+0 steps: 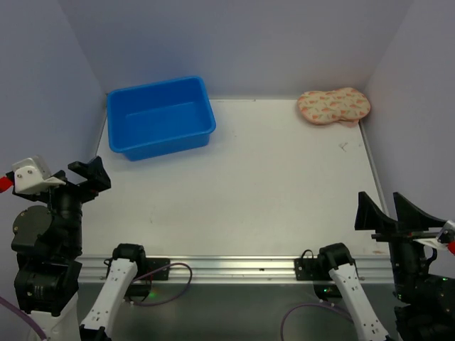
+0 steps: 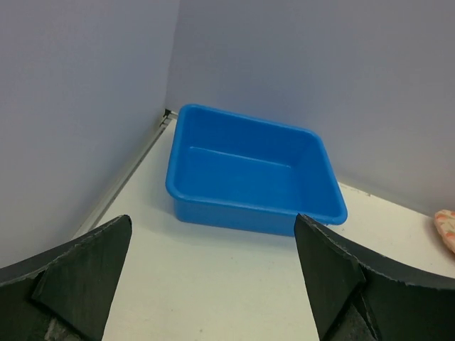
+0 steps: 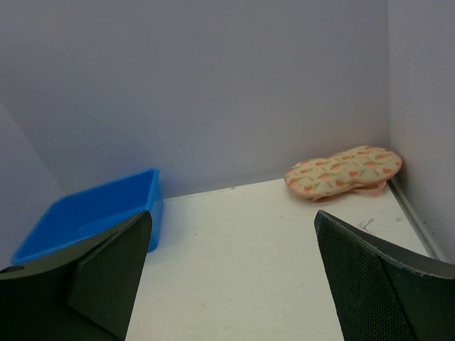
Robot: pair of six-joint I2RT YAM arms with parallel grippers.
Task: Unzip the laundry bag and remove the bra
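Laundry bag [image 1: 333,107] lies far right; left gripper [image 1: 89,177] and right gripper [image 1: 382,206] spread wide.

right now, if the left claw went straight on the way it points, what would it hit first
Either the blue tub or whatever lies beyond it: the tub sits straight ahead of the open left claw. Height is hard to judge, so the claw might clear the rim.

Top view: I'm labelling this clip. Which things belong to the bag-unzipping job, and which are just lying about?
For the job:
laundry bag, far right corner
left gripper and right gripper, both open and empty

Lying about:
blue tub, far left
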